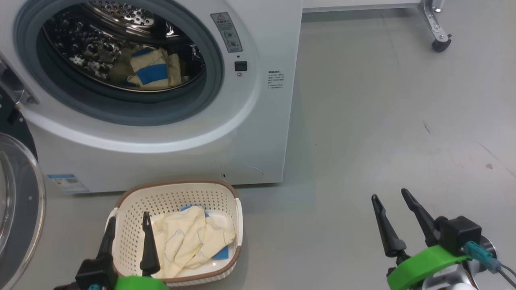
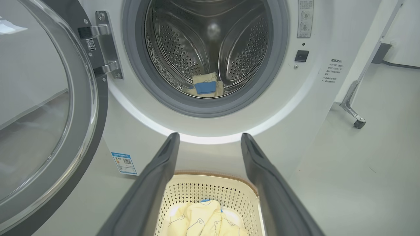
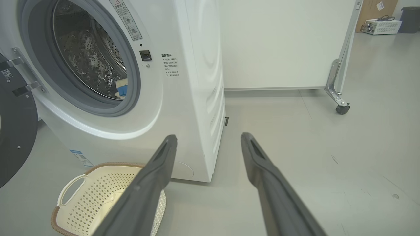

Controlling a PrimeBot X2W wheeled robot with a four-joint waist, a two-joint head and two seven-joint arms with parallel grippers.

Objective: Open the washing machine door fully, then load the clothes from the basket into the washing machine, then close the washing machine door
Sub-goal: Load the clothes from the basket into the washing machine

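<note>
Loading step, part done: washing machine door (image 1: 18, 225) stands swung wide open at the left of the washing machine (image 1: 262, 133), and one garment (image 1: 153, 70) lies low in the drum (image 1: 100, 44). Remaining clothes (image 1: 189, 237) sit crumpled in the basket (image 1: 173, 186), on the floor (image 1: 363, 121) just near of the washer's front. Over the basket's left part hovers the left gripper (image 1: 128, 217), jaws spread, gripping nothing; its left finger looks in line with the basket's left wall. Well to the right, the right gripper (image 1: 390, 194) is released too, over bare floor. To grab well, I judge: shift the left gripper right so both fingers clear the rim, drop onto the raised fold in the middle, pinch deep so the whole bundle lifts, not one flap. Then carry it above the grey gasket (image 1: 133, 106) and let go far inside the drum.
</note>
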